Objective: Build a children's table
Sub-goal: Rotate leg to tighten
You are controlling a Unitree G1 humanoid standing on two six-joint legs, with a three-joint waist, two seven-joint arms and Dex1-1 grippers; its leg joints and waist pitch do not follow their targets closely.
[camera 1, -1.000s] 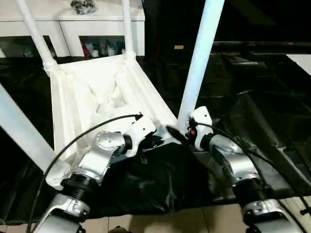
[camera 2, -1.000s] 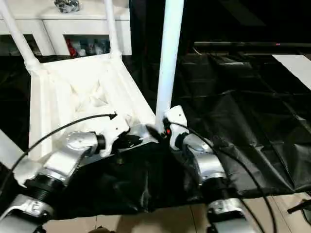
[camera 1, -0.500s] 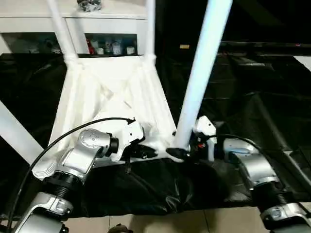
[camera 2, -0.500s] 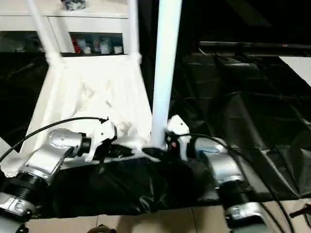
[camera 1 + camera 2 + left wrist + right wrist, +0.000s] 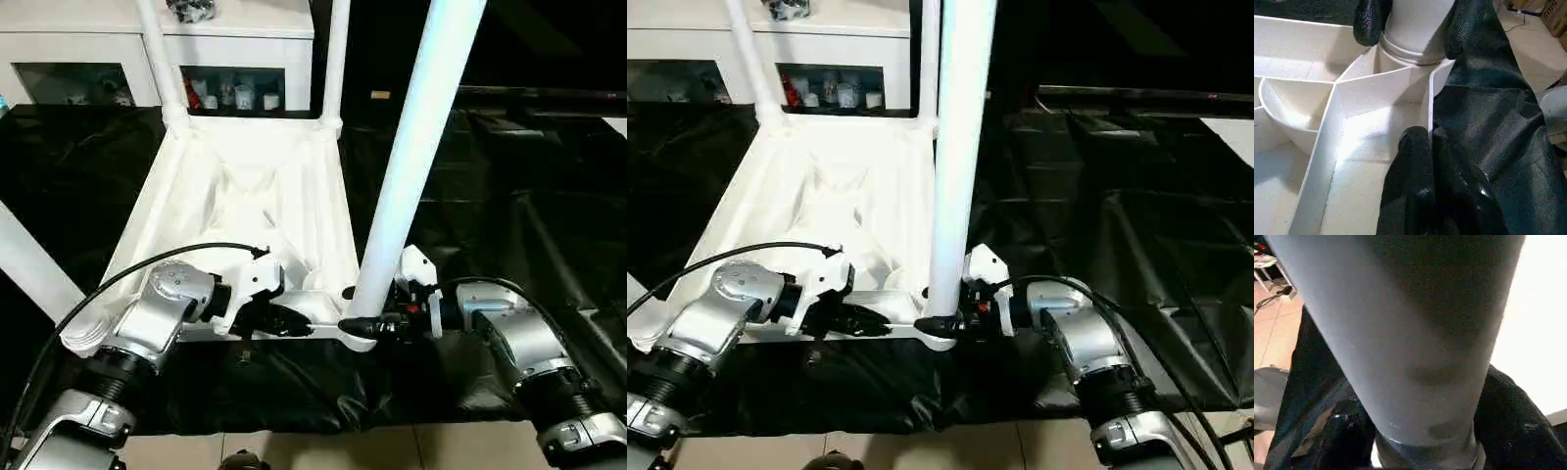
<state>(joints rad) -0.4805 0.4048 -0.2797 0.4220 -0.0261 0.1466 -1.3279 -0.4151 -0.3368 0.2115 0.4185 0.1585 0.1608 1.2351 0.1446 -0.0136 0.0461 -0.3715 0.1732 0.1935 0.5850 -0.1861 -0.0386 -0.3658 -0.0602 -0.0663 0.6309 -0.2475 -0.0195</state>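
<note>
2 silver forearms (image 5: 162, 313), white wrist housings, black cables, black jaws.

Bright overhead glare, dark surroundings.

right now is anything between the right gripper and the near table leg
Nothing visible. The right gripper is already at the base of the near leg, with a black finger on each side of it just above the corner socket of the upside-down tabletop.

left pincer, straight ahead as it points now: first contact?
Likely the near-right leg at its corner socket, where the right pincer straddles it. The shut left pincer aims along the tabletop's rim; depth unclear.
</note>
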